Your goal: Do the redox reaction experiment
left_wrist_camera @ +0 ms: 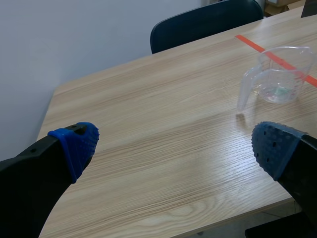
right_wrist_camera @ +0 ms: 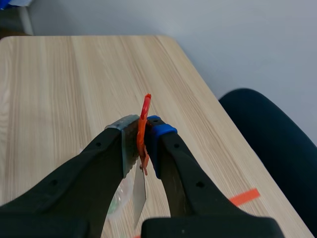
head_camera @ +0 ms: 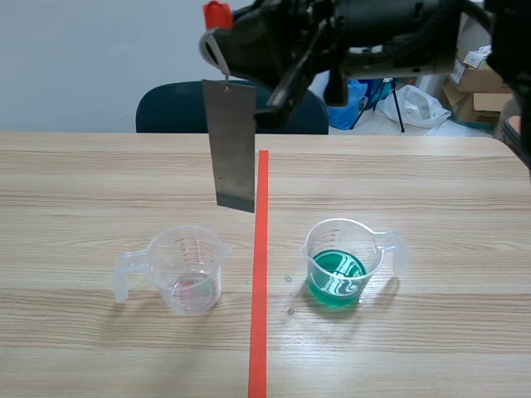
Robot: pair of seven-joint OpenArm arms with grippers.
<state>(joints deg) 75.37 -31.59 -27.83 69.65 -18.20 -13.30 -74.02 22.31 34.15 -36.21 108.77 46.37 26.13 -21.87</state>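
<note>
Red clip [right_wrist_camera: 145, 106] pinched tight in the right jaws, high over the surface [head_camera: 83, 182]! From it hangs the metal strip [head_camera: 231, 145], long axis near vertical, lower edge pointing down. It hangs in the air just on the left cup's side of the tape line [head_camera: 260, 274], above and between the two cups. Left cup [head_camera: 189, 267]: clear, only a faint pinkish trace at the bottom, handle turned outward. Right cup [head_camera: 342, 259]: green liquid [head_camera: 336, 278] low in it, handle outward too. Left jaws stand wide apart, holding nothing, well above the surface, left cup well ahead.
</note>
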